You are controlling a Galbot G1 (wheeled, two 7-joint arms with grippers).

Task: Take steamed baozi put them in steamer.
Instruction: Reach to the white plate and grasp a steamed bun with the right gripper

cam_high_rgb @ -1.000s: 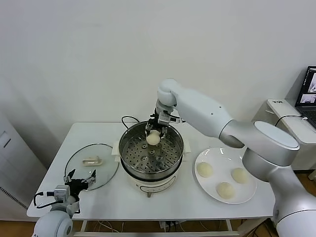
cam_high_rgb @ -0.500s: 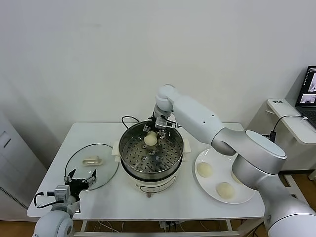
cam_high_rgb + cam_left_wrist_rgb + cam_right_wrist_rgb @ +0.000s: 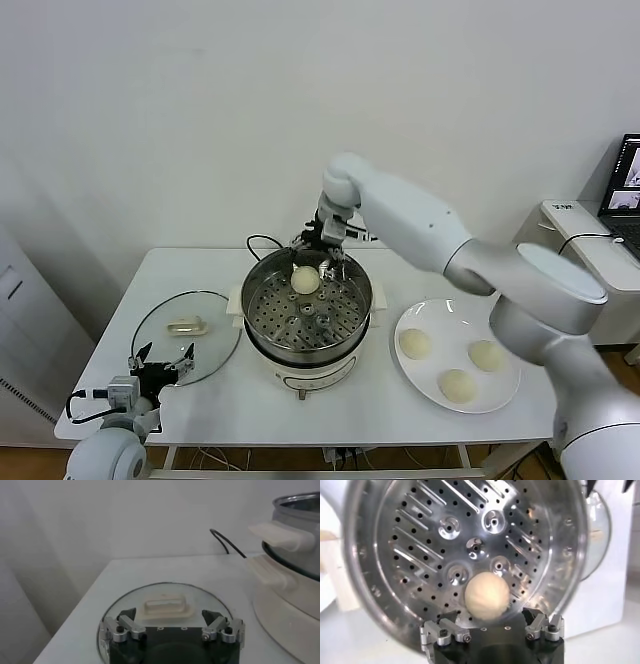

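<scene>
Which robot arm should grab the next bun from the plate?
Probably the right. The right gripper, open above the steamer, is nearer the plate with three baozi. The left gripper sits by the glass lid, across the pot.

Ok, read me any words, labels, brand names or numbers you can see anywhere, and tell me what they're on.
No text can be read in any view.
Laptop screen, at the right edge of the head view: shows windows, too small to read.
Steamer, glass lid, plate: no markings visible.
</scene>
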